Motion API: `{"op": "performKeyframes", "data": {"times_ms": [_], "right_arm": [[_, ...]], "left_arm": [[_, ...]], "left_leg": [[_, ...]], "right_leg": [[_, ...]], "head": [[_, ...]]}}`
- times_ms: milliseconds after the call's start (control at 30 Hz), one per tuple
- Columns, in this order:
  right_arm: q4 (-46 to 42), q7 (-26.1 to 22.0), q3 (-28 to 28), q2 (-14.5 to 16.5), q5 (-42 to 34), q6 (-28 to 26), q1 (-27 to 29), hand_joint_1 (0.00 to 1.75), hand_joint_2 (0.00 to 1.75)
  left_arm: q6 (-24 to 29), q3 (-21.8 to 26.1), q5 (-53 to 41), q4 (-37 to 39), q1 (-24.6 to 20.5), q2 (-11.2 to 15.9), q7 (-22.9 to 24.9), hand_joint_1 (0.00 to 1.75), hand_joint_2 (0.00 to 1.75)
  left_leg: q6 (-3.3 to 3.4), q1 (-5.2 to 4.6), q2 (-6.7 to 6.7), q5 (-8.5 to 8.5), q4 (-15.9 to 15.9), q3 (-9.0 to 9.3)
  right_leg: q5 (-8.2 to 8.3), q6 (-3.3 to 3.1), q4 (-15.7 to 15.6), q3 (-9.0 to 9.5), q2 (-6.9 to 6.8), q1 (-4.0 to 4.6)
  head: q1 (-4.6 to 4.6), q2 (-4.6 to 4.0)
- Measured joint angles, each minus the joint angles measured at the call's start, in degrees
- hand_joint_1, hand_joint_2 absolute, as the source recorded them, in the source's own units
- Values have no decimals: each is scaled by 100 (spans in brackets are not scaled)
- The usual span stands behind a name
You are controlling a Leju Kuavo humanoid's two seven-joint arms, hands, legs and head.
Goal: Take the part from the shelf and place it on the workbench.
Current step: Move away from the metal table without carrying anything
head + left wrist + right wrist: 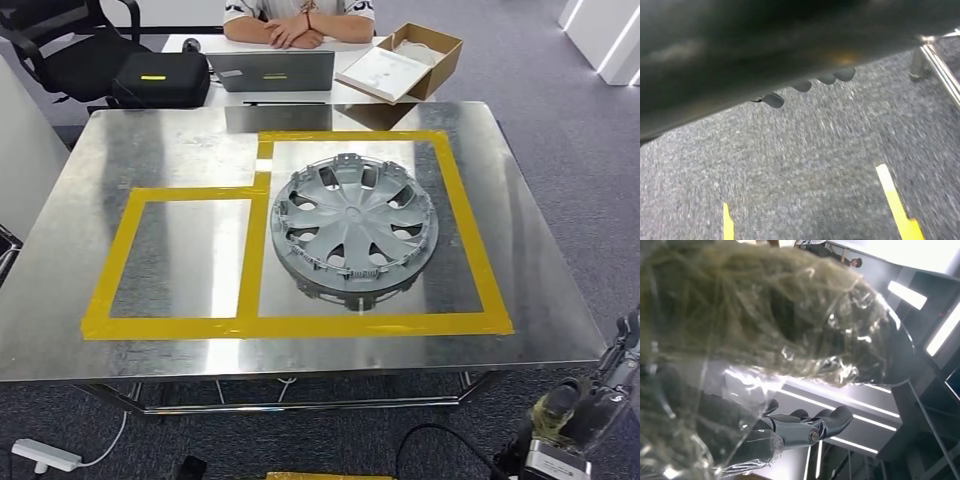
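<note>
A grey plastic wheel cover (354, 228), round and slightly domed with curved spokes and cut-out slots, lies flat on the brushed stainless-steel counter (68, 300) at the centre of the head view, inside the larger, right-hand rectangle of yellow tape (468, 235); a smaller taped rectangle (113, 262) adjoins it on the left. At the upper right, on a white table behind the counter, an open brown cardboard box (426, 52) holds a pale lining, and a flat white panel (381, 72) leans against its front. An open grey laptop (272, 70) and a black zipped case (161, 78) sit to the left of it, before a seated person's folded arms (290, 30). The right hand (615, 375), at the lower right corner, is wrapped in crinkled clear film over yellowish fibre; in the right wrist view its dark fingers (828, 421) lie extended, close together, holding nothing. In the left wrist view the left hand's fingertips (773, 100) peep out over speckled grey carpet (810, 175); I cannot tell how that hand is set.
</note>
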Motion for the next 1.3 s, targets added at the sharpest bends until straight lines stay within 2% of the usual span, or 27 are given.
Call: {"op": "performKeyframes", "data": {"times_ms": [67, 133, 167, 200, 233, 333, 367, 400, 467, 500, 567, 633, 667, 700, 733, 767, 833, 900, 967, 1033, 1067, 1133, 1167, 1200, 1233, 1267, 1300], "right_arm": [[0, -58, -71, 33, -56, 4, 63, 0, 0], [0, -97, -134, 57, -95, 4, 115, 0, 0], [0, -107, -157, 62, -106, 4, 137, 0, 0], [0, -111, -173, 68, -110, 4, 154, 0, 0], [0, -114, -183, 73, -113, 5, 165, 0, 0], [-1, -123, -205, 99, -115, 6, 165, 0, 0], [-3, -125, -213, 107, -115, 7, 166, 0, 0], [-4, -127, -220, 111, -116, 7, 169, 0, 0], [-7, -129, -231, 126, -116, 10, 181, 0, 0], [-6, -129, -237, 135, -116, 12, 182, 0, 0], [-6, -129, -249, 160, -116, 19, 182, 0, 0], [-6, -129, -262, 174, -116, 26, 186, 0, 0], [-5, -129, -268, 176, -116, 27, 190, 0, 0], [-5, -129, -275, 177, -116, 28, 193, 0, 0], [-4, -129, -281, 178, -116, 28, 196, 0, 0], [-5, -129, -287, 179, -116, 28, 199, 0, 0], [-6, -129, -297, 184, -116, 28, 200, 0, 0], [-7, -130, -303, 188, -116, 28, 200, 0, 0], [-7, -131, -306, 190, -116, 28, 200, 0, 0], [-8, -131, -309, 190, -116, 27, 205, 0, 0], [-9, -133, -311, 190, -117, 27, 208, 0, 0], [-8, -140, -317, 190, -124, 35, 224, 0, 0], [-7, -145, -324, 190, -132, 48, 236, 0, 0], [-4, -151, -336, 191, -143, 64, 249, 0, 0], [-2, -160, -352, 196, -156, 84, 261, 0, 0], [-1, -171, -375, 205, -166, 104, 270, 0, 0], [-1, -186, -398, 217, -175, 121, 275, 0, 0]], "left_arm": [[4, 23, 1, 1, -8, -5, 0, 0, 0], [5, 35, -1, 1, -6, -11, 0, 0, 0], [5, 37, -1, 1, -1, -14, 0, 0, 0], [5, 40, -1, 1, 2, -15, 0, 0, 0], [5, 42, -1, 1, 3, -15, 0, 0, 0], [5, 46, -1, 1, -3, -22, 0, 0, 0], [5, 47, -1, 1, -5, -25, -1, 0, 0], [5, 49, -1, 1, -6, -25, -1, 0, 0], [5, 54, -1, 1, -4, -26, -2, 0, 0], [5, 60, -1, 1, -2, -23, -2, 0, 0], [5, 69, -1, 1, 4, -16, -2, 0, 0], [5, 73, -1, 1, 6, -15, -2, 0, 0], [5, 73, -1, 1, 6, -15, -2, 0, 0], [5, 73, -1, 1, 6, -15, -2, 0, 0], [5, 73, -1, 1, 5, -15, -2, 0, 0], [5, 73, -1, 1, 4, -15, -2, 0, 0], [5, 73, -1, 1, -4, -14, -2, 0, 0], [5, 73, -1, 1, -12, -14, -2, 0, 0], [6, 74, -1, 1, -10, -14, -2, 0, 0], [7, 75, 0, 1, -9, -15, -2, 0, 0], [8, 75, 0, 1, -11, -18, -2, 0, 0], [8, 76, -3, 1, -16, -23, -2, 0, 0], [8, 78, -4, 1, -14, -25, -2, 0, 0], [8, 79, -5, 1, -12, -25, -2, 0, 0], [8, 80, -5, 1, -10, -24, -2, 0, 0], [8, 82, -5, 1, -10, -24, -2, 0, 0], [8, 83, -5, 1, -10, -25, -2, 0, 0]], "left_leg": [[70, 15, 15, 81, -20, -70], [100, 7, 24, 152, -14, -175], [100, 3, 28, 188, -11, -226], [95, 0, 32, 222, -9, -271], [86, -2, 33, 255, -8, -310], [22, -14, 29, 344, 1, -385], [-11, -23, 27, 375, 6, -400], [-43, -29, 27, 408, 10, -414], [-109, -26, 25, 457, 23, -435], [-144, -22, 21, 407, 74, -464], [-212, -8, 12, 22, 457, -599], [-255, 8, 8, -536, 1184, -808], [-265, 13, 8, -697, 1492, -869], [-270, 16, 8, -734, 1639, -851], [-267, 18, 9, -651, 1558, -724], [-254, 20, 8, -495, 1258, -492], [-201, 14, 3, -219, 399, 71], [-155, -2, -3, -144, -103, 343], [-98, -4, 0, -117, -184, 315], [3, 14, 17, -38, -212, 240], [51, 24, 27, 11, -226, 194], [99, 12, 38, 104, -221, 77], [105, 3, 44, 151, -215, 12], [107, -6, 49, 198, -206, -55], [105, -15, 53, 239, -196, -116], [100, -25, 54, 277, -187, -168], [91, -34, 53, 313, -178, -210]], "right_leg": [[-392, 42, 467, -201, 2, -9], [-861, 74, 1249, -469, 1, -10], [-978, 84, 1522, -530, 1, -10], [-979, 87, 1578, -483, 1, -10], [-878, 82, 1391, -310, 0, -10], [-500, 36, 105, 564, 0, -2], [-456, 21, -163, 725, 1, 4], [-448, 5, -274, 772, 4, 12], [-393, -55, -287, 704, 3, 11], [-357, -100, -294, 671, -4, 5], [-261, -193, -315, 604, -24, -13], [-164, -230, -302, 502, -30, -5], [-115, -232, -294, 444, -30, -2], [-70, -229, -282, 374, -30, -1], [-29, -220, -270, 310, -28, 0], [5, -208, -260, 260, -25, 0], [66, -166, -241, 185, -19, 10], [135, -103, -228, 127, -22, 25], [205, -28, -230, 78, -25, 29], [65, 36, -104, -28, -14, 23], [-133, 61, 113, -124, -8, 19], [-658, 105, 874, -379, -4, 9], [-833, 118, 1245, -475, -4, 6], [-888, 124, 1472, -496, -4, 6], [-818, 120, 1478, -411, -5, 6], [-663, 104, 1249, -209, -5, 6], [-497, 76, 842, 89, -5, 9]], "head": [[16, 0], [31, 0], [29, 0], [31, 0], [29, 0], [26, 0], [26, 0], [25, 0], [27, 0], [22, 0], [4, 0], [-14, 0], [-15, 0], [-15, 0], [-16, 0], [-16, 0], [-17, 0], [-14, 0], [-11, 0], [-2, 0], [6, 0], [27, 0], [28, 0], [28, 0], [28, 0], [28, 0], [28, 0]]}}
